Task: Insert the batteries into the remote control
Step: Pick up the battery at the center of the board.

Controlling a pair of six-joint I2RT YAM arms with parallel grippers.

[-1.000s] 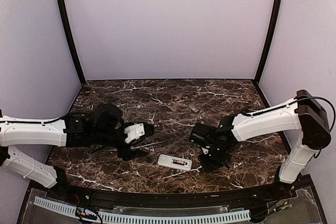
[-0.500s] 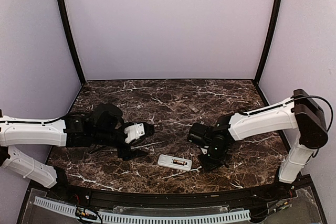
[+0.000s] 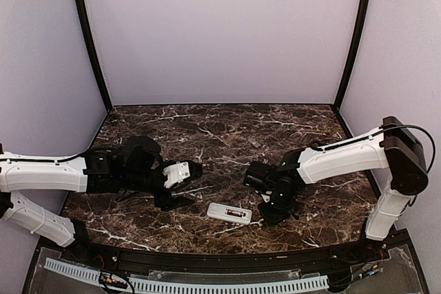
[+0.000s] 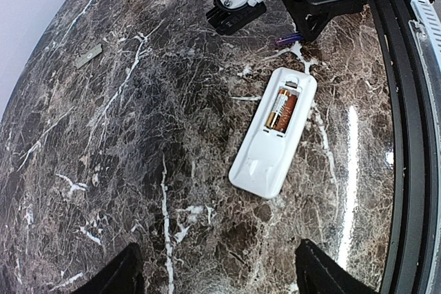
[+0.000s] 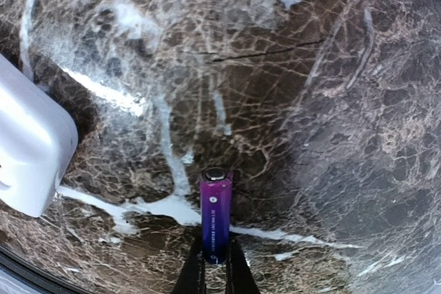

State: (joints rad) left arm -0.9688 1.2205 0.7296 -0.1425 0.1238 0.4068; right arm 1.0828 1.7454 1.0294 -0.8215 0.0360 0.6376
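The white remote control (image 3: pixel 229 213) lies back-up near the table's front edge, its bay open with one orange battery (image 4: pixel 281 109) seated in it. My right gripper (image 5: pixel 215 261) is shut on a second, purple battery (image 5: pixel 215 219), held low over the marble just right of the remote's end (image 5: pixel 31 149). The left wrist view also shows that purple battery (image 4: pixel 288 39) under the right gripper. My left gripper (image 4: pixel 217 275) hovers open to the left of the remote, with nothing between its fingers.
A small flat grey cover piece (image 3: pixel 254 144) lies on the dark marble table (image 3: pixel 220 125) toward the back; it also shows in the left wrist view (image 4: pixel 88 55). A black rail (image 4: pixel 403 101) runs along the table's front edge, close to the remote.
My right gripper's jaws have closed onto the purple battery and the right arm has edged slightly left toward the remote. The left arm and the remote have not moved.
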